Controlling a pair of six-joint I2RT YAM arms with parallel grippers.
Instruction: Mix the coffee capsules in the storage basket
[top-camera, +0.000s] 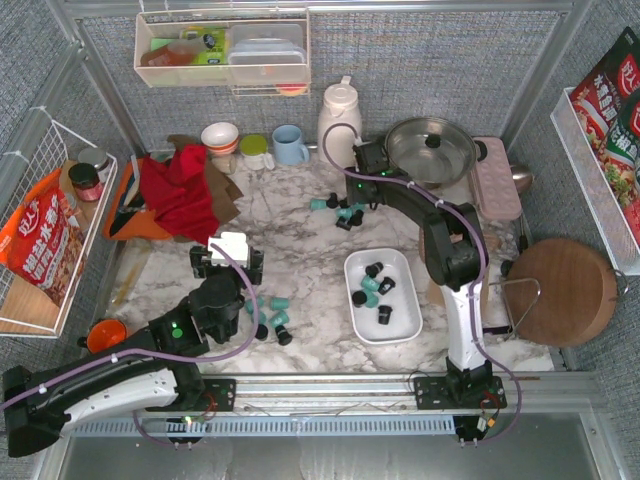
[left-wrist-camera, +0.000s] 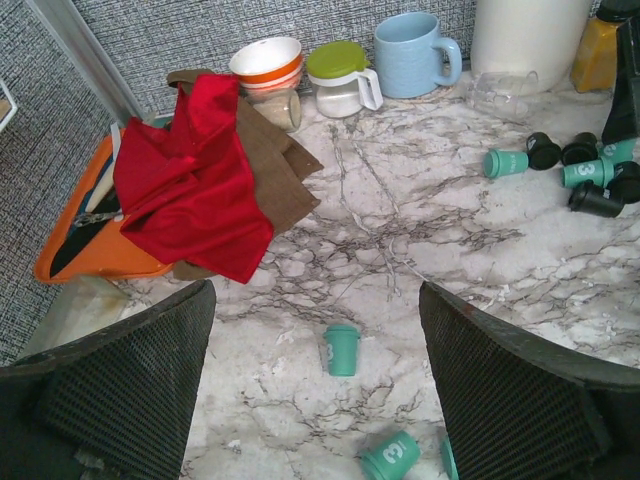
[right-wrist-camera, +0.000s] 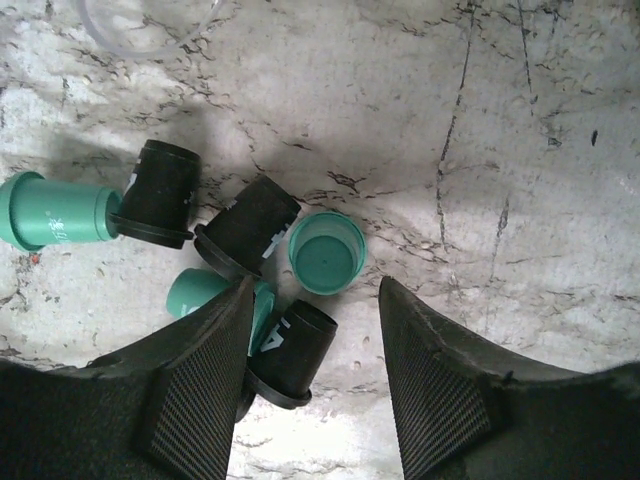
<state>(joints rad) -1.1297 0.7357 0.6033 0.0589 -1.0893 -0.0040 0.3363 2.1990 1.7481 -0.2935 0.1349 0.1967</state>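
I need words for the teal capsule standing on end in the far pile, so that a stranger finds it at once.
Find the tall white jug at the back of the marble table; a small pile of capsules lies just before it. The wanted teal capsule alone stands on end; its neighbours lie on their sides.

Some coffee capsules (top-camera: 375, 287) lie in the storage basket (top-camera: 396, 261); a far cluster (top-camera: 345, 210) behind it; a near cluster (top-camera: 272, 318) left of it.
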